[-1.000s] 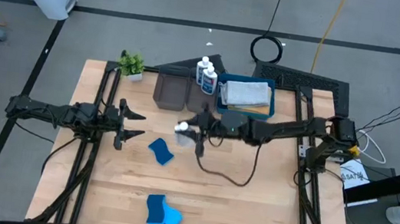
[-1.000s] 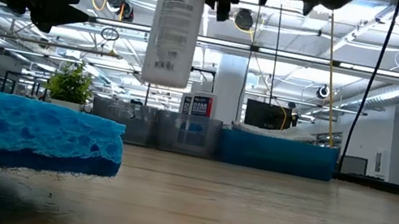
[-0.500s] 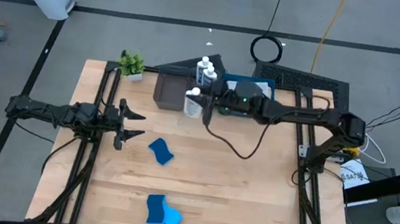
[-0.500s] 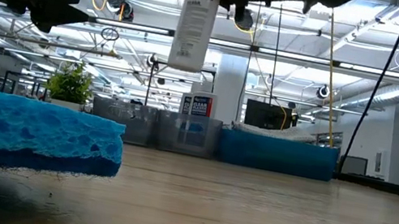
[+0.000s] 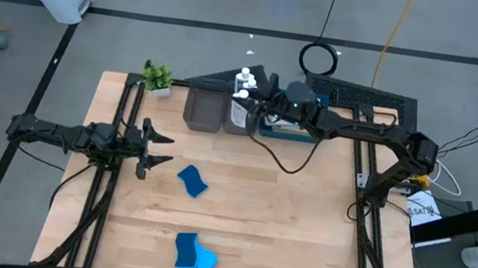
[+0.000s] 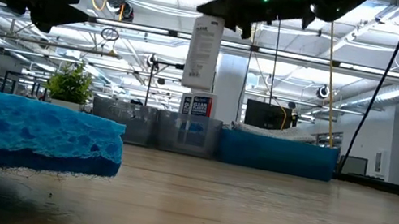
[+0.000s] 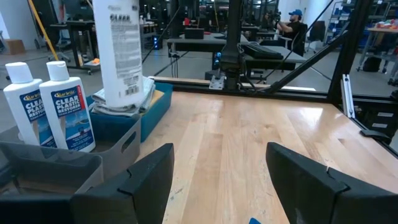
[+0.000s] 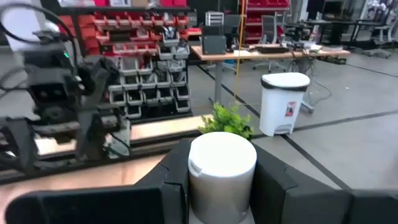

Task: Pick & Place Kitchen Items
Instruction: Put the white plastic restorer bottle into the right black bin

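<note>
Right tool (image 5: 247, 109) is clamped on a white bottle (image 6: 205, 41) by its cap, hanging it upright over the grey tray (image 5: 206, 111), beside two bottles (image 7: 43, 106) apparently already standing there. Lower straight, keep clear of the neighbours, release only once seated. Left tool (image 5: 147, 147) idles with fingers apart over the worktop (image 5: 300, 235), near a sponge (image 5: 192, 181).

Overhead, table-level, two wrist cameras

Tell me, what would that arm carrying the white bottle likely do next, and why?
Probably lower it. The right gripper holds the white bottle by its cap, hanging in the air over the grey tray, beside two matching bottles already standing there. The left gripper waits open, apart from it.
</note>
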### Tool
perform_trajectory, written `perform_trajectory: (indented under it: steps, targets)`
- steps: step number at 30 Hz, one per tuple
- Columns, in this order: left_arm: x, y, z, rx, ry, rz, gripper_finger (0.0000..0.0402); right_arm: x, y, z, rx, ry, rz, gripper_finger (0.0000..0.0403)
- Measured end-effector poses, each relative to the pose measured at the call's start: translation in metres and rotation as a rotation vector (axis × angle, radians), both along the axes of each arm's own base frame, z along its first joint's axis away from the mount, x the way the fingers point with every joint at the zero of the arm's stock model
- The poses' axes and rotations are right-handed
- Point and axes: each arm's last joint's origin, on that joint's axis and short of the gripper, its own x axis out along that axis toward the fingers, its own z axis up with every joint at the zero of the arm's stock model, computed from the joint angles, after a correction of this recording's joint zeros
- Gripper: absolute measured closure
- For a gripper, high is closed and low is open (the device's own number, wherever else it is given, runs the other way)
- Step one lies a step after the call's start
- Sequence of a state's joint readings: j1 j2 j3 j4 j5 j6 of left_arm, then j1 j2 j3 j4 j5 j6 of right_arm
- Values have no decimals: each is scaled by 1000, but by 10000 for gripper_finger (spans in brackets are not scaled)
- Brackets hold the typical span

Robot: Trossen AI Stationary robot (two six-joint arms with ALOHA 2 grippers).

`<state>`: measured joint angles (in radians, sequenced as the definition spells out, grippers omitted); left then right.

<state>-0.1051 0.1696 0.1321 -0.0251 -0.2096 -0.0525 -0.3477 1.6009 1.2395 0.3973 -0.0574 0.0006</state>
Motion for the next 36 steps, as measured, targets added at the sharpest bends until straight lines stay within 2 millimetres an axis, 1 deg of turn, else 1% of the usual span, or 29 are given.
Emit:
perform_trajectory:
  steps: [3, 6, 10, 18, 25, 32, 36]
  targets:
    - [0, 0, 0, 0, 0, 0, 144, -4, -7, -8, -8, 11, -23, 314]
    - [0, 0, 0, 0, 0, 0, 144, -9, -13, -14, -22, -22, -43, 314]
    - [0, 0, 0, 0, 1, 0, 144, -8, -19, -29, -27, -33, -59, 314]
    - [0, 0, 0, 0, 0, 0, 144, 6, -35, -65, -14, 9, -82, 314]
    - [0, 0, 0, 0, 0, 0, 144, 12, -52, -90, -7, 17, -115, 314]
    - [0, 0, 0, 0, 0, 0, 144, 17, -61, -118, 39, 64, -132, 314]
    - [0, 0, 0, 0, 0, 0, 144, 20, -62, -125, 51, 65, -133, 314]
